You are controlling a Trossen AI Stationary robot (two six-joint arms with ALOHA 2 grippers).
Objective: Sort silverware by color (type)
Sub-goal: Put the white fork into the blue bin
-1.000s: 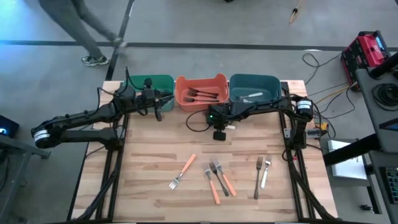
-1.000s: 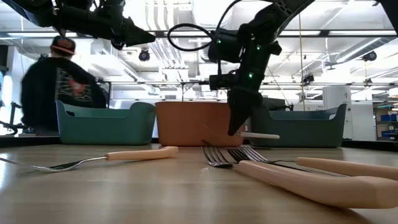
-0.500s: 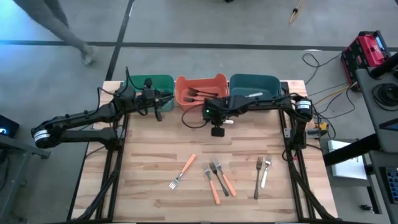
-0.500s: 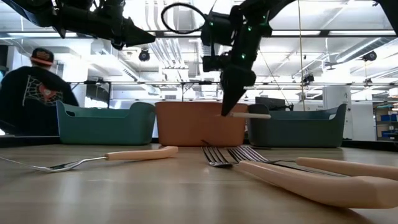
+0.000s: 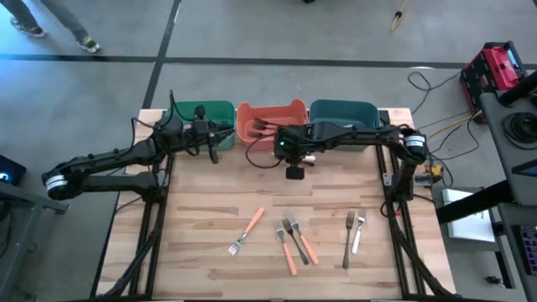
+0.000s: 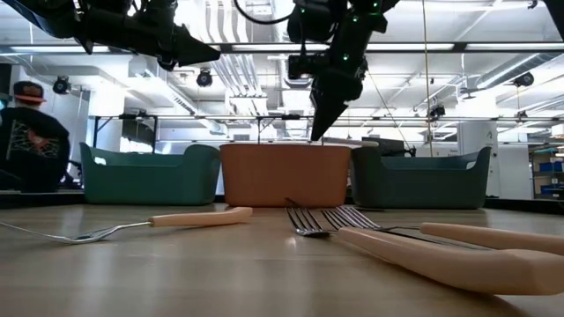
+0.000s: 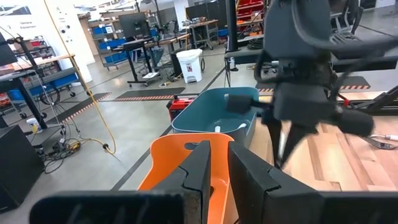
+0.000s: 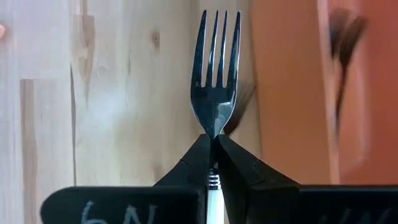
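My right gripper point(image 8: 213, 138) is shut on a white-handled fork point(image 8: 216, 62), which hangs in the air in front of the orange bin point(image 5: 270, 111). In the low view the gripper's tip point(image 6: 317, 132) is level with that bin's rim. My left gripper point(image 7: 219, 163) waits high up by the green bin point(image 5: 205, 116), pointing level, its fingers a narrow gap apart around nothing. More silverware lies flat on the table: an orange fork point(image 5: 247, 230), an orange and dark group point(image 5: 294, 239), and a dark and silver pair point(image 5: 352, 233). My right gripper pinches the fork's thin neck point(image 8: 213, 129), between the tines and the white handle point(image 8: 213, 198), with one fingertip on each side edge. The fingers slant down from above and lie across the fork. The fork is lifted clear and about level, its handle point(image 6: 352, 142) sticking out sideways.
Three bins stand in a row along the far edge: green, orange and teal point(image 5: 344, 116). Dark-handled forks point(image 5: 270, 127) lie in the orange one. A white piece point(image 7: 219, 129) shows in the teal one. A person point(image 6: 26, 132) stands beyond the table's far left.
My right gripper has risen with the white-handled fork from near table height to the level of the bins' rims, drifting slightly toward the orange bin. The fork has stayed about level. The person behind the table has walked away to the left.
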